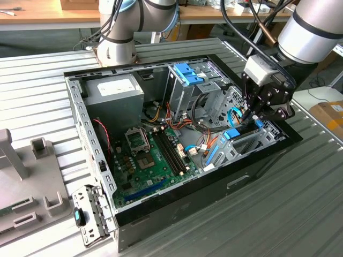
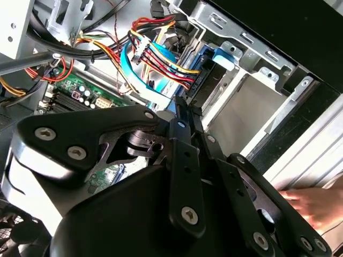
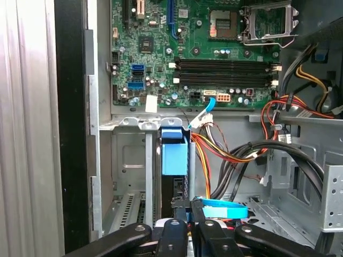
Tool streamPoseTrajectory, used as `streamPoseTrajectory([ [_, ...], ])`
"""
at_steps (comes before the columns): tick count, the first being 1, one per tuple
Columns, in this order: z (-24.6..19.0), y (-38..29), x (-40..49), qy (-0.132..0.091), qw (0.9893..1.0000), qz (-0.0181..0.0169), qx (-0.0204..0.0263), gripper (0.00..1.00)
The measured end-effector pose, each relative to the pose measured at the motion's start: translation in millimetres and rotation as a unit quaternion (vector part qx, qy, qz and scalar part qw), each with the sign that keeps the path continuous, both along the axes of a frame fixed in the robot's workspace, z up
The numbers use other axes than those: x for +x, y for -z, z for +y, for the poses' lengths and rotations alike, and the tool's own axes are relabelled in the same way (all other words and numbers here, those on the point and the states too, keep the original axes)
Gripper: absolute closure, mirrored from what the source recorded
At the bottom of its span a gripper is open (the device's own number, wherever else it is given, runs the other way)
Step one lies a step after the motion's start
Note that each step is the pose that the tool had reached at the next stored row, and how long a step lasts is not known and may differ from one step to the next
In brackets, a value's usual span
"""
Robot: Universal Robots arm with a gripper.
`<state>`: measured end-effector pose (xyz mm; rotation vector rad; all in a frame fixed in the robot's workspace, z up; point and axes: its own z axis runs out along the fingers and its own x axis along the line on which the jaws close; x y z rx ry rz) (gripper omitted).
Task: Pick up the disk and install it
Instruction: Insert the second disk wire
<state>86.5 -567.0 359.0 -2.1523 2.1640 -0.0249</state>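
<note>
The disk [image 3: 174, 155] stands on its edge in the metal drive bay [image 3: 128, 160] at the case's front corner, its bright blue bracket end facing the motherboard. My gripper [image 3: 187, 206] is shut at the disk's near end, the black fingers [image 3: 174, 227] pressed close together. In the exterior view the gripper [image 1: 252, 120] hangs over the case's corner at that view's right, with the disk's blue end [image 1: 231, 134] just below it. The second wrist view has the gripper [image 2: 182, 107] running along the disk [image 2: 206, 72] inside the bay.
Bundles of red, yellow and black cables [image 3: 236, 155] and a flat blue cable [image 3: 222, 209] lie beside the bay. The motherboard [image 1: 153, 155], power supply [image 1: 113, 91] and upper drive cage [image 1: 188, 74] surround it. A person's hand [image 2: 316, 206] rests outside the case wall. A grey fixture [image 1: 21, 176] stands at the exterior view's left.
</note>
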Motion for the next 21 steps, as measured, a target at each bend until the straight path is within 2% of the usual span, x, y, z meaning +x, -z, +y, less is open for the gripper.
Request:
streamPoseTrajectory([
  [1,0.0,0.1,-0.5,0.0,1.0,-0.0049,0.0005,0.84],
  [2,-0.1,0.1,-2.9,0.0,0.9998,-0.018,0.0009,0.84],
  [5,-1.2,0.2,-8.6,0.0,0.9997,-0.0235,0.001,0.84],
  [6,-2.8,1.1,-11.6,0.0,0.9995,-0.0328,0.0013,0.84],
  [7,-3.3,1.8,-13.7,0.0,0.9992,-0.039,0.0018,0.84],
  [8,-3.4,2.1,-15.4,0.0,0.9992,-0.0403,0.0019,0.84],
  [11,-3.4,5.0,-15.7,-0.001,0.9991,-0.0415,0.0027,0.84],
  [15,-3.4,5.6,-16.4,-0.005,0.9991,-0.0428,0.0031,0.84],
  [16,-3.4,5.6,-16.7,-0.007,0.999,-0.0445,0.0031,0.84],
  [19,-3.5,5.9,-18.4,-0.01,0.9984,-0.0548,0.0031,0.84],
  [21,-5.1,6.4,-20.2,-0.01,0.9984,-0.0558,0.0032,0.84],
])
